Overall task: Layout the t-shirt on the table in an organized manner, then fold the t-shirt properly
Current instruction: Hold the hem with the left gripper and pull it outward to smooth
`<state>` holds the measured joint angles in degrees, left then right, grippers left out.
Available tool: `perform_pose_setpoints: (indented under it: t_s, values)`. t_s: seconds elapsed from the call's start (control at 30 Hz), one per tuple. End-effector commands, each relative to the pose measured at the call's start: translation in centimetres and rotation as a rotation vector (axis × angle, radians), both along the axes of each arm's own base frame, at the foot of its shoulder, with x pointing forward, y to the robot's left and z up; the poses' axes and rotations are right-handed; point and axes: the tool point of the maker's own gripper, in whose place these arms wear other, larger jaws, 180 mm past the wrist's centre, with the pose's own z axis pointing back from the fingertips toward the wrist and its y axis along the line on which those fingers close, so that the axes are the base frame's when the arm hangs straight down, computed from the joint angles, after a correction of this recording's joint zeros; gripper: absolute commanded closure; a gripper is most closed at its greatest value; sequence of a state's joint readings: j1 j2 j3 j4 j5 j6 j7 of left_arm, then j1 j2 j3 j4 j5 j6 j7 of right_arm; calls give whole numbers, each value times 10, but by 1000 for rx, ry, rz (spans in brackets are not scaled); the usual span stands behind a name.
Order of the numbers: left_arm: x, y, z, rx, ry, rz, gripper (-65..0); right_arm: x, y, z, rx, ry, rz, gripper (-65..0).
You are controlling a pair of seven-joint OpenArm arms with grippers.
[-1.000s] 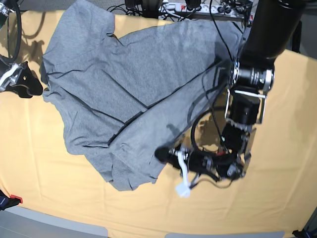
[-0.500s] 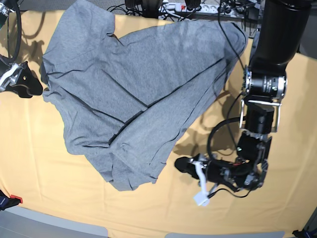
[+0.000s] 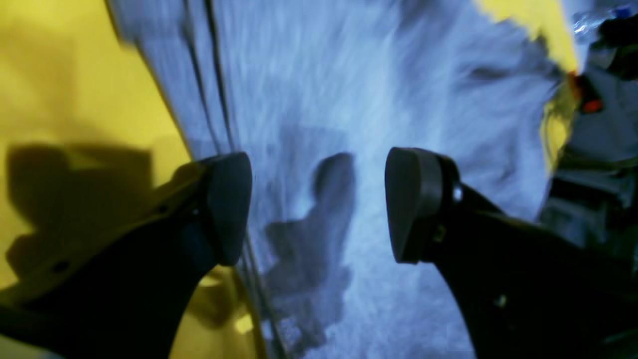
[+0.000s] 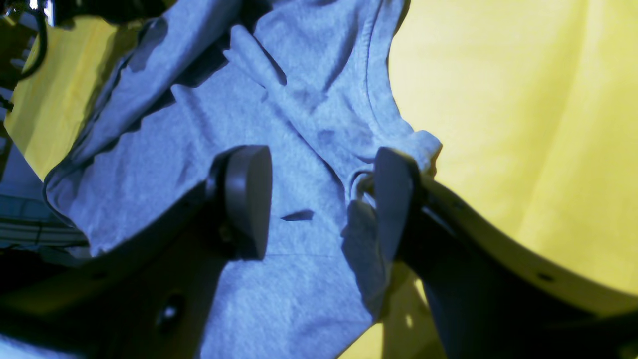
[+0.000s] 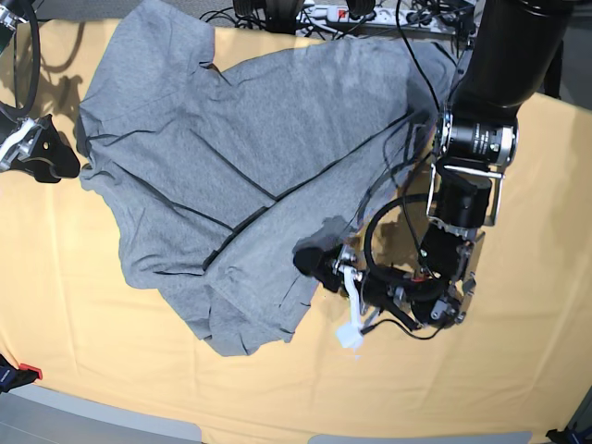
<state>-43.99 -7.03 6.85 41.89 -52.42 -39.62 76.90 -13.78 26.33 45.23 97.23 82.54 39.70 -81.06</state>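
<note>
The heather-grey t-shirt [image 5: 231,166] lies crumpled, plain side up, with dark seam lines, across the back left of the yellow table [image 5: 92,324]. My left gripper [image 5: 310,262] is open and hovers over the shirt's lower right edge. In the left wrist view the left gripper [image 3: 319,207] is open above blurred grey cloth [image 3: 374,75], with the table [image 3: 60,75] to the left. My right gripper [image 5: 51,159] sits at the shirt's left edge. In the right wrist view the right gripper [image 4: 319,199] is open over a bunched shirt [image 4: 299,114] edge, holding nothing.
A power strip and cables [image 5: 342,11] lie along the table's back edge, close to the shirt's top. A white tag [image 5: 350,335] hangs from the left wrist. A small red and blue object [image 5: 23,373] sits at the front left corner.
The left gripper, which had swung out right onto bare table half a second ago, has moved back left and up over the shirt's lower right edge. The right arm and shirt are unchanged.
</note>
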Motion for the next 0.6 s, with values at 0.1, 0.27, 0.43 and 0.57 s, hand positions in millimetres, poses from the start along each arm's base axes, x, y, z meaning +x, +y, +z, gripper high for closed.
perform_pose_setpoints:
  t_s: [0.1,0.27,0.43,0.57]
  values:
    - [22,-4,24,-18,-94,21,-119,7,-3,17,-12,-59,8,-343]
    - [24,-3,24,-16,-103,28,0,7,-3,17,-11,-59,8,-343]
    - [34,0,40,-2,-131,17,0,7,-3,17,-11,-59,8,-343]
    - [46,-2,62,-15,-172,13,0,6,-3,17,-12,-58,8,-343]
